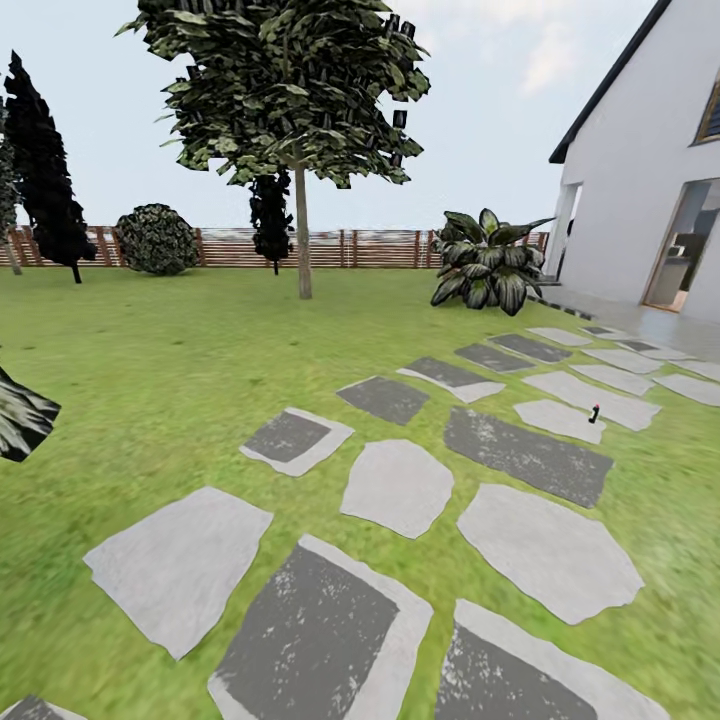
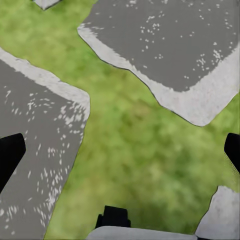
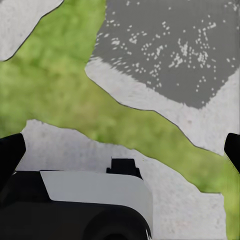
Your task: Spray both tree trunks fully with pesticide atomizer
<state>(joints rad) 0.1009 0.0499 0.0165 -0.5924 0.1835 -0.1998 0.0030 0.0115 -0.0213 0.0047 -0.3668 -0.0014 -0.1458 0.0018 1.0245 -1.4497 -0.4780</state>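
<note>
The pesticide atomizer (image 1: 595,411), a tiny black bottle with a red tip, stands on a pale stepping stone at the right of the head view, several stones ahead. One tree (image 1: 290,80) with a straight grey-brown trunk (image 1: 303,235) rises from the lawn in front of the fence. In the left wrist view my left gripper (image 2: 120,155) is open, its dark fingertips (image 2: 10,155) wide apart over grass and stones. My right gripper (image 3: 120,152) is also open above a pale stone, with nothing between its fingers (image 3: 11,150).
Grey stepping stones (image 1: 398,486) run across the green lawn toward a white house (image 1: 650,170) at the right. A broad-leaved plant (image 1: 488,262) stands by the path, dark cypresses (image 1: 45,180) and a round bush (image 1: 156,238) along the wooden fence (image 1: 370,248). Part of my white base (image 3: 95,192) shows under the right gripper.
</note>
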